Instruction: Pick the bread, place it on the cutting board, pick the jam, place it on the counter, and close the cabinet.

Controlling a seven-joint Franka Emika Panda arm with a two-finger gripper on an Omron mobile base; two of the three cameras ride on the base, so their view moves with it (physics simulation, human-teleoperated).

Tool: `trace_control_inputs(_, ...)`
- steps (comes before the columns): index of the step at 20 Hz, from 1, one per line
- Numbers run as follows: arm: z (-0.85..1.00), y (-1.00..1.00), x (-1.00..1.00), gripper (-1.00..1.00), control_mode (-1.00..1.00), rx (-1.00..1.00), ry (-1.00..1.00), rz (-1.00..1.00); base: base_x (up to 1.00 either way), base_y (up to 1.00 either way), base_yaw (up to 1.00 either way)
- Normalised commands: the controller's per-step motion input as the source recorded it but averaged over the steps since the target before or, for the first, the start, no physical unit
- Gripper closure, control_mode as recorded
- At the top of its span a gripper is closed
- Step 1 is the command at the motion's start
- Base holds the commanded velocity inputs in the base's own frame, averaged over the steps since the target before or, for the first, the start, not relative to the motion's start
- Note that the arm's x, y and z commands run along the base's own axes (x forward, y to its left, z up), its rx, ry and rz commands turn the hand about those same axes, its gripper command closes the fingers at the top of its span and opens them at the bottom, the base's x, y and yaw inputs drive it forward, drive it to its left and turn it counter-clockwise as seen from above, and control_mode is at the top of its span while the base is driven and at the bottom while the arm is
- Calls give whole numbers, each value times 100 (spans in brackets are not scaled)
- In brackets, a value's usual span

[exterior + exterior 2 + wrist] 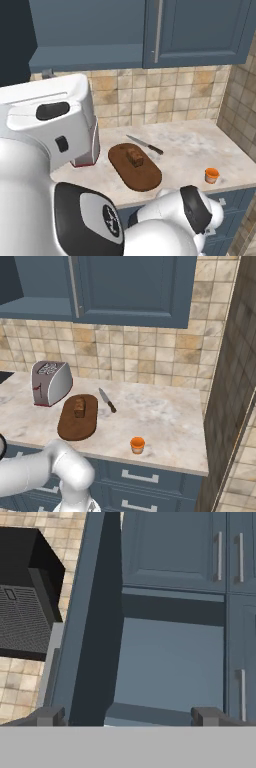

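The wide beige marbled stone counter (160, 416) meets a wall of tan square tiles. Above it hangs the dark blue-grey flat-panel wall cabinet (200, 30), its left compartment open and its silver handle slim and vertical. On the counter lies the flat dark brown wooden oval cutting board (75, 423), left of centre. A rounded silver toaster (49, 382) with a red base stands just left of the board. A black-handled knife (106, 400) lies just right of it. The small dark brown blocky bread (79, 406) sits on the board's far half. The tiny orange jam jar (137, 445) stands well right of the board, near the counter's front edge. The gripper (127, 716) faces the open cabinet, jaws spread wide and empty.
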Motion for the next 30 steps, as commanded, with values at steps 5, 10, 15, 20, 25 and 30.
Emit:
trace_control_inputs(5, 0, 22, -1, -100, -100, 0, 1, 0, 0, 0, 0)
trace_control_inputs(10, 0, 12, 0, -100, -100, 0, 0, 0, 0, 0, 0)
trace_control_inputs(15, 0, 12, 0, -100, -100, 0, 0, 0, 0, 0, 0)
trace_control_inputs(20, 0, 18, 0, -100, -100, 0, 0, 0, 0, 0, 0)
trace_control_inputs(25, 0, 20, 0, -100, -100, 0, 0, 0, 0, 0, 0)
trace_control_inputs(30, -1, 19, 0, -100, -100, 0, 1, 0, 0, 0, 0)
